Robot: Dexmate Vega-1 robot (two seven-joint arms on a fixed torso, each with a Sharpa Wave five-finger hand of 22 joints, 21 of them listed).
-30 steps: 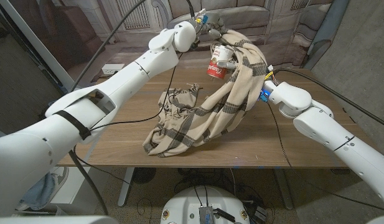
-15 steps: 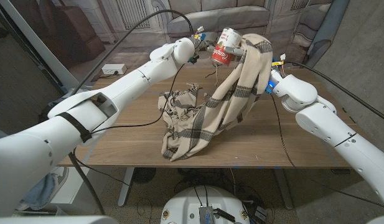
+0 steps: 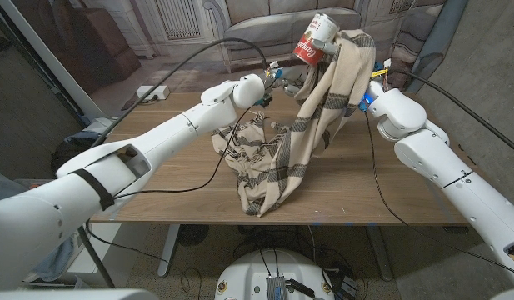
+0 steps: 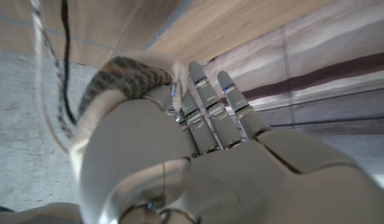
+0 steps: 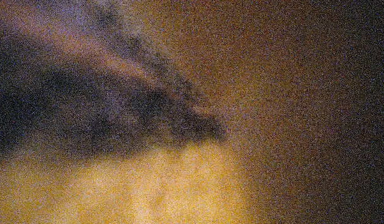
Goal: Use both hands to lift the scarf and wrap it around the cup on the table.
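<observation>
Currently I am lifting the scarf [image 3: 302, 133]: a beige length with dark stripes, its upper part hanging high above the table [image 3: 390, 192] and its lower end trailing onto the wood. The cup [image 3: 316, 39], a red and white tin-like cup, is riding tilted at the top of the scarf, off the table, held in my right hand. My right hand [image 3: 362, 93] is sitting just behind the scarf's upper fold and is mostly covered by it; I am judging that it is gripping the cup, but I cannot tell how its fingers are set, and the right wrist view is giving only a dark blur. My left hand [image 4: 198, 149] is sitting just beside the scarf below the cup, fingers [image 4: 207, 93] reaching out nearly straight and close together, with a striped bunch of scarf [image 4: 120, 78] pressed against the thumb side; whether that is a true hold I cannot tell. Next move, as I judge it: bringing cup and scarf down to the table and winding the free length round the cup. Black cables [image 3: 198, 171] are lying across the table near the scarf and could snag it.
</observation>
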